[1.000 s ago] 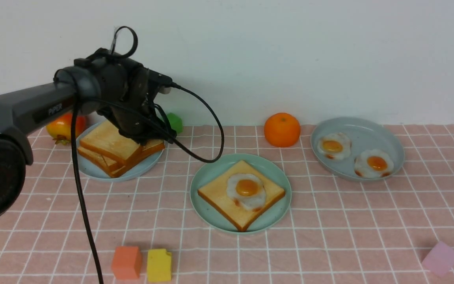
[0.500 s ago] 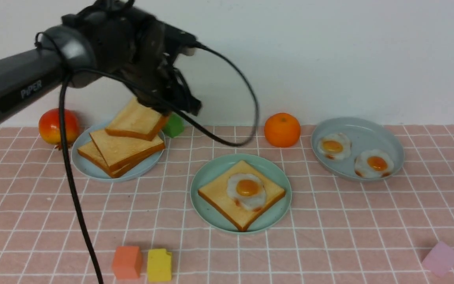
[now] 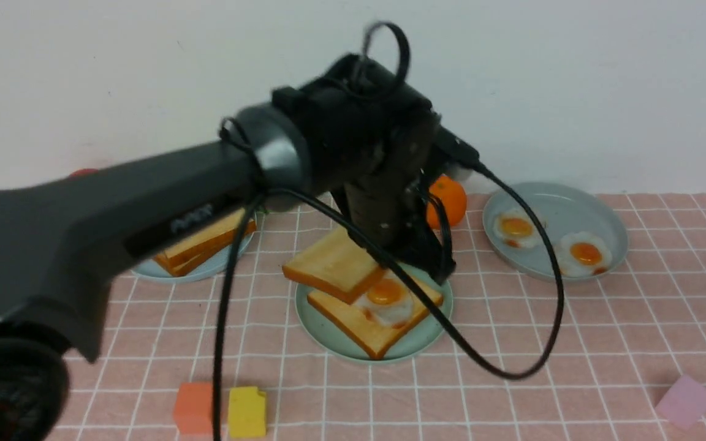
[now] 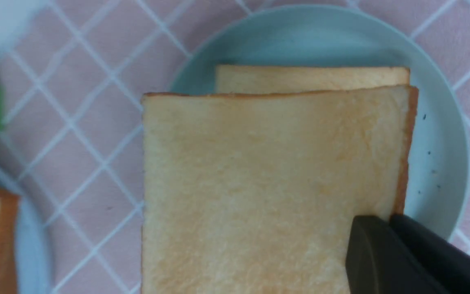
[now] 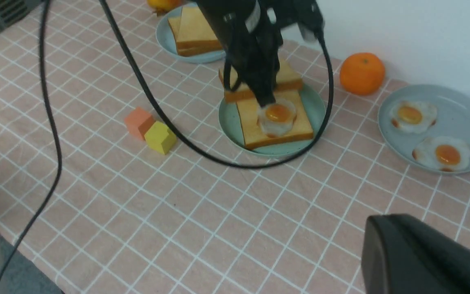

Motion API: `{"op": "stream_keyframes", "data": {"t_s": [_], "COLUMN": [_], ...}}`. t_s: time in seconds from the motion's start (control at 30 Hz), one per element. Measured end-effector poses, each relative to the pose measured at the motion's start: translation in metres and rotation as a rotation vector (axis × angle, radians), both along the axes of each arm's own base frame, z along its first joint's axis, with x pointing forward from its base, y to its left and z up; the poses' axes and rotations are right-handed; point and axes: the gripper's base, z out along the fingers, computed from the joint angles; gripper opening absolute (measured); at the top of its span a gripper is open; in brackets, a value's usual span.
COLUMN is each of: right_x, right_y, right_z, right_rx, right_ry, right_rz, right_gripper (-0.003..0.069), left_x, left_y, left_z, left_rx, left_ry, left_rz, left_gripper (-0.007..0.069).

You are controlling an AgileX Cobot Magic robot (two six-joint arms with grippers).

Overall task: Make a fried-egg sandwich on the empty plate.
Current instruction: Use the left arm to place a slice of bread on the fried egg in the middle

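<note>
The left gripper [image 3: 417,254] is clamped shut on one edge of a toast slice [image 3: 330,266], holding it in the air, roughly level, above the green plate [image 3: 313,312]. Directly under the gripper sits the half-built sandwich: a bottom toast [image 3: 353,318] lying flat on the plate with a fried egg [image 3: 385,298] on top of it. The held slice hangs over the left-rear part of that bottom toast, apart from it, and reaches out past the plate's rim on the gripper's left. In the left wrist view the held slice [image 4: 267,192] fills most of the frame, a dark fingertip [image 4: 375,257] pinches its corner, a strip of the bottom toast [image 4: 312,77] shows beyond it, and the plate [image 4: 439,134] carries a few dark specks.

Well to the gripper's left, the blue plate [image 3: 206,269] keeps a stack of plain toast [image 3: 206,242]. Just behind the gripper is an orange [image 3: 451,199]; to its right, a grey dish [image 3: 558,205] holds two more eggs [image 3: 515,228]. Nearer the robot lie an orange block [image 3: 192,407] and a yellow block [image 3: 247,411] side by side, and a pink block [image 3: 685,401] far to the right.

The right gripper [image 5: 422,257] stays high and near the robot, far from the plate, showing only as a dark shape; its jaws are closed and nothing is seen in them.
</note>
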Motion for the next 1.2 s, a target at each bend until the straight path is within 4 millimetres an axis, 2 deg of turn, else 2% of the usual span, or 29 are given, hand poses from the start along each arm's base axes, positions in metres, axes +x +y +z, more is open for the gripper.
{"op": "stream_keyframes", "data": {"t_s": [0.2,0.43,0.93,1.03,1.2], "right_x": [-0.002,-0.002,-0.002,-0.002,-0.003], "right_y": [-0.002,-0.001,-0.002,-0.002,-0.002], "right_z": [0.000,0.000,0.000,0.000,0.000], "right_rx": [0.009,0.010,0.010,0.010,0.011], "right_ry": [-0.003,-0.003,-0.003,-0.003,-0.004], "right_rz": [-0.003,-0.003,-0.003,-0.003,-0.003], "right_gripper": [0.0018,0.0005,0.0005,0.0005,0.0005], "left_x": [0.008,0.010,0.009,0.009,0.009], "left_y": [-0.007,-0.010,-0.016,-0.017,-0.019], "left_z": [-0.028,-0.027,-0.040,-0.046,-0.050], "left_rx": [0.019,-0.015,-0.035,-0.043,-0.059], "left_ry": [0.018,-0.013,0.035,0.054,0.074], "left_rz": [-0.009,-0.020,-0.033,-0.029,-0.021], "left_gripper": [-0.0010,-0.0010,0.0007,0.0053,0.0178]}}
